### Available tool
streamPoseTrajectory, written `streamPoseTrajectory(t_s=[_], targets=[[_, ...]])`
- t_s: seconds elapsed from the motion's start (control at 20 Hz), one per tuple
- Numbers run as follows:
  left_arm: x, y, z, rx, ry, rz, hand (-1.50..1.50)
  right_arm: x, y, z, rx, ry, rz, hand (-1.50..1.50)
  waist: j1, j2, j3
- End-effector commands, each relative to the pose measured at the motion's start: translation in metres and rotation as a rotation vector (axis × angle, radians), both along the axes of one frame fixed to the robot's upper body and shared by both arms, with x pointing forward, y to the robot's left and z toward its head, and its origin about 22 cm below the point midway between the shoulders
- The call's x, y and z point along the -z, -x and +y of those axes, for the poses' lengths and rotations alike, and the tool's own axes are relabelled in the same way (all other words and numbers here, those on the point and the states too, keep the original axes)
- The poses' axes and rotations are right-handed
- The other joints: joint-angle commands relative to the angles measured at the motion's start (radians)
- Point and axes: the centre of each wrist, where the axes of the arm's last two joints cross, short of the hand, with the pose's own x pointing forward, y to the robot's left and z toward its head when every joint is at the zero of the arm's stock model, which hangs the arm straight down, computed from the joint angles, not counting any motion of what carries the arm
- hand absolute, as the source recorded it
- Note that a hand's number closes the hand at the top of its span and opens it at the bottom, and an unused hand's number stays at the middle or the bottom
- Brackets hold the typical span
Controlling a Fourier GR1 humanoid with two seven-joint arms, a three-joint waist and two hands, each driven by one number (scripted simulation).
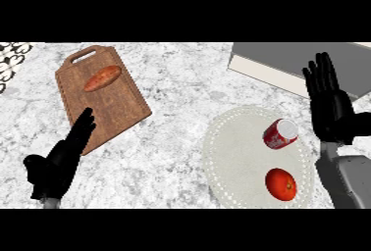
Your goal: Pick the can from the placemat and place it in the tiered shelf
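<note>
- Head view, looking steeply down on a pale marbled tabletop [181,98].
- A round, off-white placemat [232,157] with a dotted rim lies at about four o'clock from the middle of the view.
- The can [279,134], red with a silver top, rests on the upper right part of the placemat, tipped so that its top faces toward two o'clock. No robot hand touches it.
- A red tomato [280,184] sits on the same placemat at six o'clock from the can, apart from it.
- The tiered shelf [290,66], grey with a pale front edge, fills the corner at one o'clock, well apart from the placemat's rim.
- A wooden cutting board [109,105] with a handle slot lies tilted at about ten o'clock; an orange sweet potato [102,78] lies on its upper half.
- A strip of black-and-white patterned surface [11,56] shows at the far nine-to-ten o'clock edge.
- The left robot hand [62,159] shows at seven o'clock, fingers straight and together, pointing toward one o'clock; its fingertips overlap the lower edge of the cutting board in this view. It holds nothing.
- The right robot hand [330,100] shows at three o'clock, fingers straight and slightly spread, pointing toward twelve, over the shelf's near edge. It stands just beside the can, at the can's two o'clock, with a gap between them, and holds nothing.
- The right grey forearm [348,179] comes in from the lower right, beside the placemat's edge.
</note>
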Motion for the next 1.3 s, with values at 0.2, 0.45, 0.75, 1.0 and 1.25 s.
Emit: streamPoseTrajectory(t_s=[0.2,0.45,0.75,1.0,1.25], targets=[[0.003,-0.009,0.068,-0.14,-0.053,0.02,0.0,-0.014,-0.035,0.057,0.08,0.245,-0.032,1.5,-0.006,-0.02,-0.028],[0.017,0.002,0.061,-0.162,-0.031,0.092,0.0,0.038,-0.018,-0.015,0.658,0.535,0.06,1.5,-0.035,-0.021,-0.039],[0.03,0.001,0.091,-0.187,-0.007,0.103,0.0,0.07,0.021,0.122,0.501,0.478,0.147,-1.5,-0.049,-0.033,-0.03],[0.032,0.006,0.088,-0.204,-0.038,0.114,0.0,0.061,-0.007,0.092,0.604,0.743,0.282,-1.5,-0.068,-0.048,-0.038],[0.024,0.0,0.095,-0.206,-0.022,0.123,0.0,0.041,-0.02,0.097,0.612,0.953,0.528,-1.5,-0.074,-0.046,-0.036]])
